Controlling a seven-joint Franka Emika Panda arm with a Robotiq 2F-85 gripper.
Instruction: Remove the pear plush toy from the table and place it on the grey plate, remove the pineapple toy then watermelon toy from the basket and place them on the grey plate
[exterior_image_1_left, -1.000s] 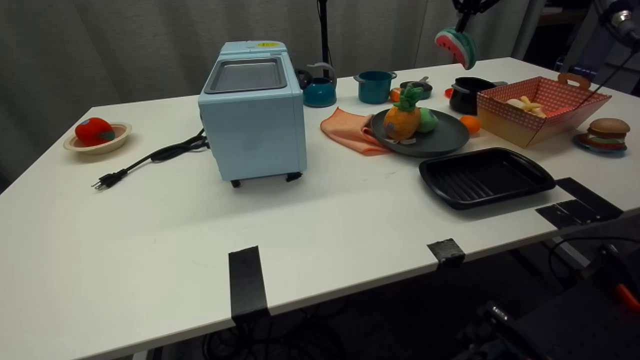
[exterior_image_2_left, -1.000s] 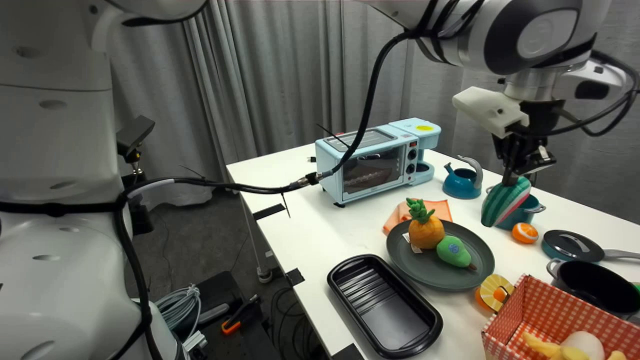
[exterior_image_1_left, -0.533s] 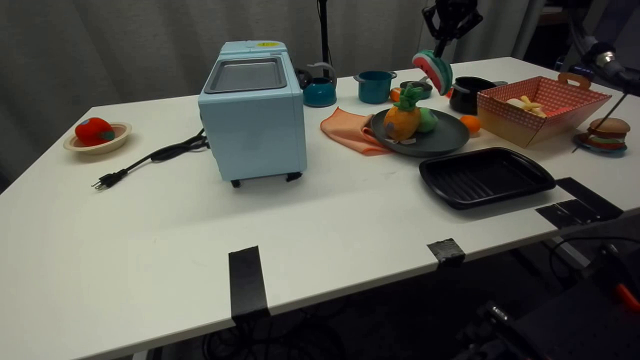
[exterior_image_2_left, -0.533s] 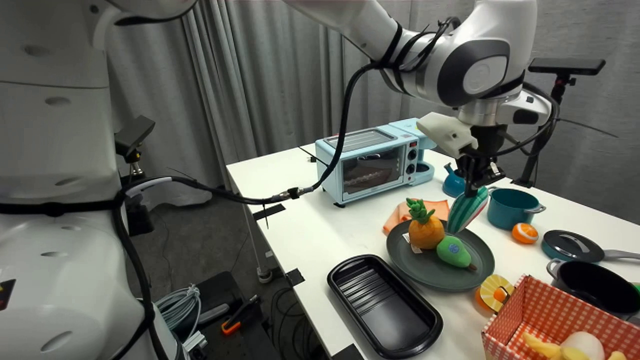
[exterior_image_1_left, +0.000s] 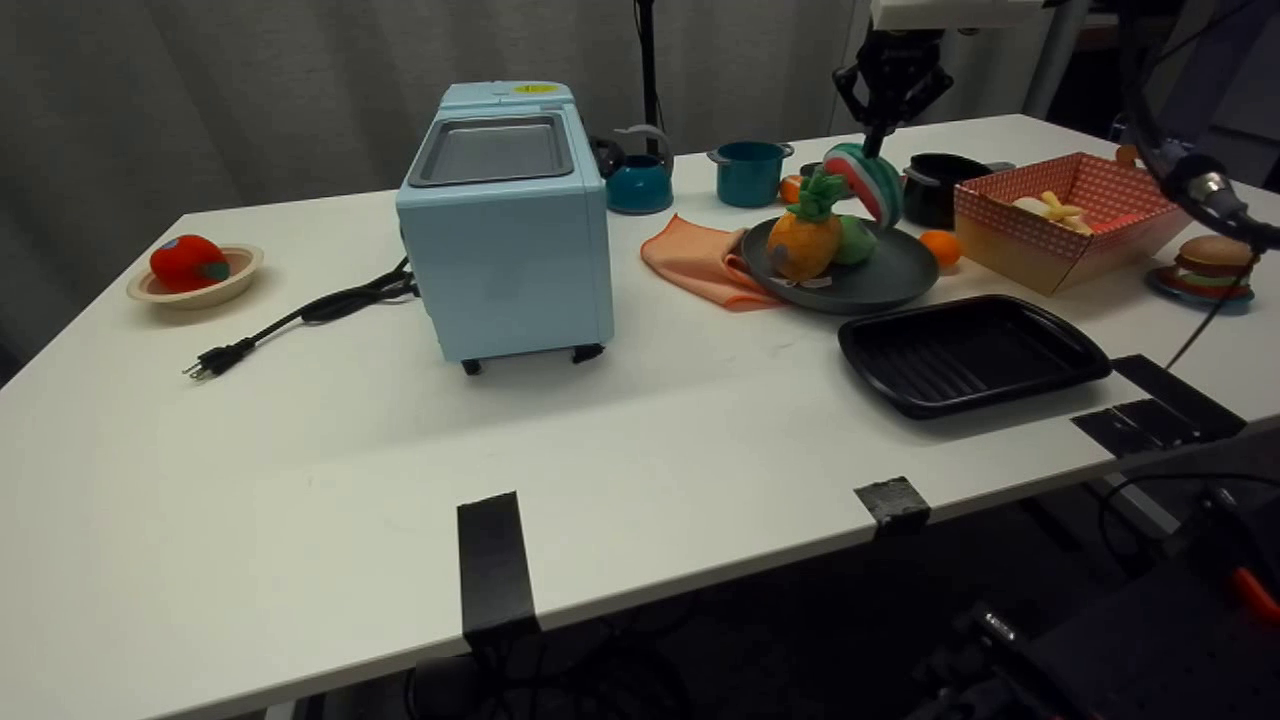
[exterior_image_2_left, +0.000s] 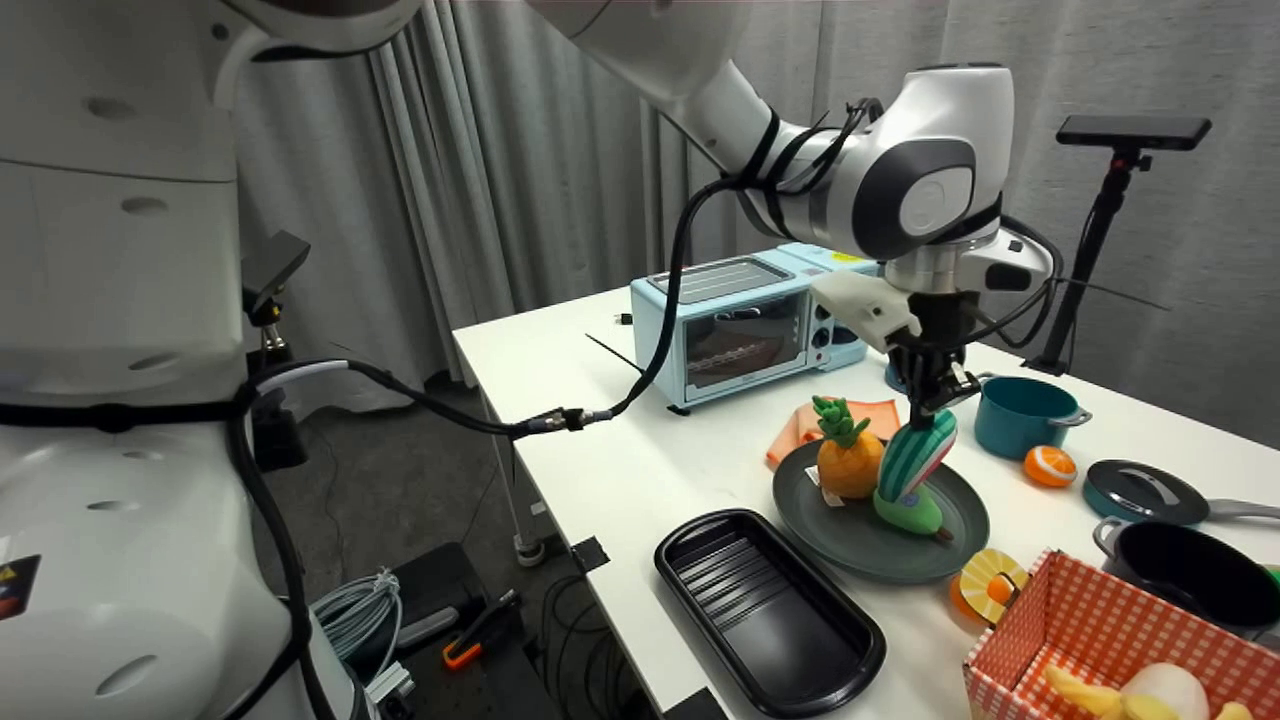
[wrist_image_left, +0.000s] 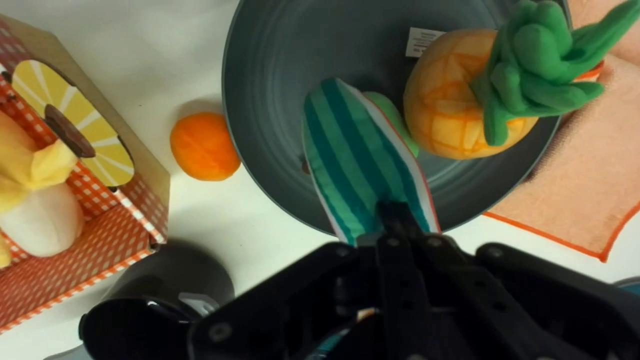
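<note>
Over a white bench (exterior_image_2_left: 630, 470) reaches the robot arm (exterior_image_2_left: 910, 130). On the bench, in an exterior view, stands a pale blue toaster oven (exterior_image_2_left: 745, 345). From the oven, a red-checked basket (exterior_image_2_left: 1150, 630) sits at about four o'clock, a black baking pan (exterior_image_2_left: 770, 610) at six, and the grey plate (exterior_image_2_left: 850, 545) at about five, just beside the pan. At the plate's eleven o'clock rim spreads an orange cloth (exterior_image_2_left: 880, 417); a teal pot (exterior_image_2_left: 1025, 415) stands off toward two.

Black-fingered, the hand (exterior_image_2_left: 917, 415) points down, pinching the upper end of the watermelon toy (exterior_image_2_left: 915, 457), which hangs over the plate in the wrist view. Tilted, its lower tip toward seven o'clock in an exterior view, it hides part of the pear toy (exterior_image_2_left: 912, 517). Whether it touches the pear or the plate cannot be told. The pineapple toy (exterior_image_2_left: 850, 467) stands upright on the plate, toward eleven o'clock from the middle, leaves up. The pear toy lies just beside it, its stem toward four. Smaller than these is an orange fruit toy (wrist_image_left: 205, 146), seen in the wrist view just outside the plate's rim at about eight o'clock.
</note>
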